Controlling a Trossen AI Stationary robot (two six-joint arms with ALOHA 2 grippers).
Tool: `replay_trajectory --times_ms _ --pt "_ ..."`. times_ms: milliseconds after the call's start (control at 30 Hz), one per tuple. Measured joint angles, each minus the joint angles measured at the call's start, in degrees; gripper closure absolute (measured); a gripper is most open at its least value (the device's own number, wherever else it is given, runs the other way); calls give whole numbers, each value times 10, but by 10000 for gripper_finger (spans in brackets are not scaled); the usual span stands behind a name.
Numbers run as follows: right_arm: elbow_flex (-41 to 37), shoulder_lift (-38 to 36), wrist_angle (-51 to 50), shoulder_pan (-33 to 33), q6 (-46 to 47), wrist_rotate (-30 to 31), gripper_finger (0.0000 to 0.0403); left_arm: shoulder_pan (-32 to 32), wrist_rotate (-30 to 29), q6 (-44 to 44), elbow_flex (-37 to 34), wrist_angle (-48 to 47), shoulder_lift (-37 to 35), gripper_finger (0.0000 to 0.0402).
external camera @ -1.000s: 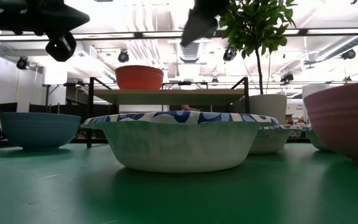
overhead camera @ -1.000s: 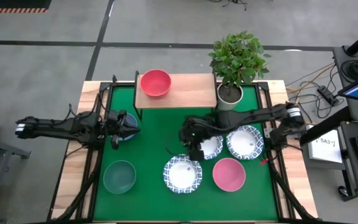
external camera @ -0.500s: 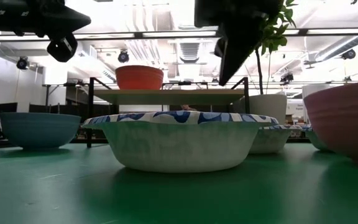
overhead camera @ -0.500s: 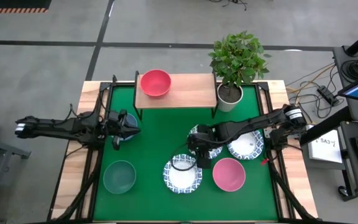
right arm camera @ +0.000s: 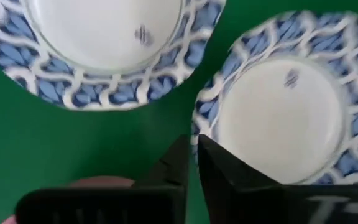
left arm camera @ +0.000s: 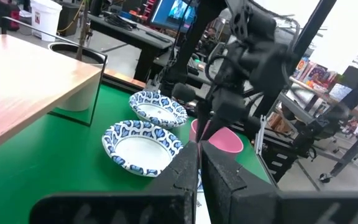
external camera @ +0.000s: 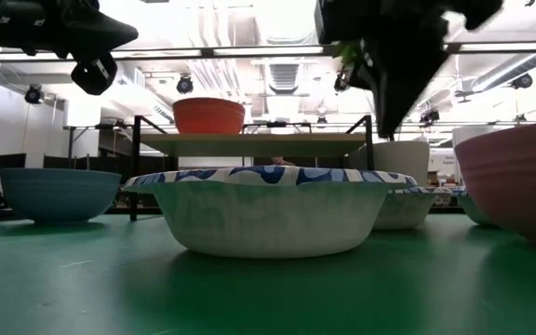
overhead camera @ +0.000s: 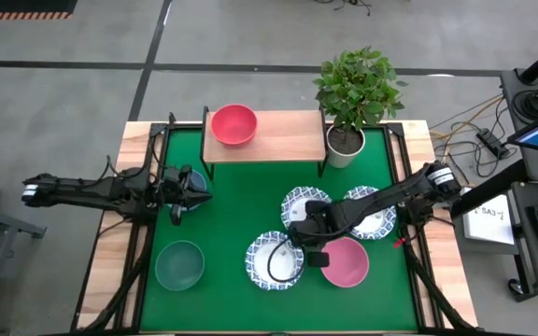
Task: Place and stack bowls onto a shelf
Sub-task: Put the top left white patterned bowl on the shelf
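A red bowl (overhead camera: 233, 124) sits on the wooden shelf (overhead camera: 278, 140) at its left end. On the green table stand three white bowls with blue rims (overhead camera: 274, 261) (overhead camera: 304, 203) (overhead camera: 372, 212), a pink bowl (overhead camera: 346, 262), a dark teal bowl (overhead camera: 178, 265) and a blue bowl (external camera: 59, 194). My right gripper (overhead camera: 300, 239) (right arm camera: 193, 142) hovers shut above the bare green gap between two patterned bowls (right arm camera: 104, 37) (right arm camera: 278, 118), well above their rims in the low view (external camera: 394, 116). My left gripper (left arm camera: 199, 163) (overhead camera: 191, 191) is shut and hangs over the blue bowl.
A potted plant in a white pot (overhead camera: 346, 145) stands at the shelf's right end. The shelf's right half is bare wood. Black rails (overhead camera: 407, 159) run along the table's sides. Bare green table lies between the blue bowl and the patterned bowls.
My right gripper has gone toward the table's near edge and a little to the right, from over the middle patterned bowl to the gap beside the front patterned bowl and the pink bowl. No bowl has moved.
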Motion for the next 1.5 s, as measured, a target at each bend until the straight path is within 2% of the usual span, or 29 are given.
replay_trajectory --times_ms 133,300,400,500,567,667,900,933,1233,1500 --pt "-5 19 1 0 27 -5 313 0 0 0 0 0 0 402" --pt "-5 43 2 0 18 10 232 0 0 0 0 0 3 402" --pt "-5 57 5 0 4 11 202 0 0 0 0 0 4 402" --pt "-5 78 6 -1 -12 22 192 0 0 0 0 0 4 402" --pt "-5 89 6 -4 -17 28 198 0 0 0 0 0 4 402" --pt "-5 98 7 -11 -21 29 229 0 0 0 0 0 4 402" --pt "-5 89 1 -28 -28 14 370 0 0 0 0 0 3 402" --pt "-5 84 0 -28 -31 13 380 0 0 0 0 0 3 402" --pt "1 13 -2 -28 -26 9 390 0 0 0 0 0 5 402" --pt "93 -21 1 -28 -38 23 391 0 0 0 0 2 5 402"
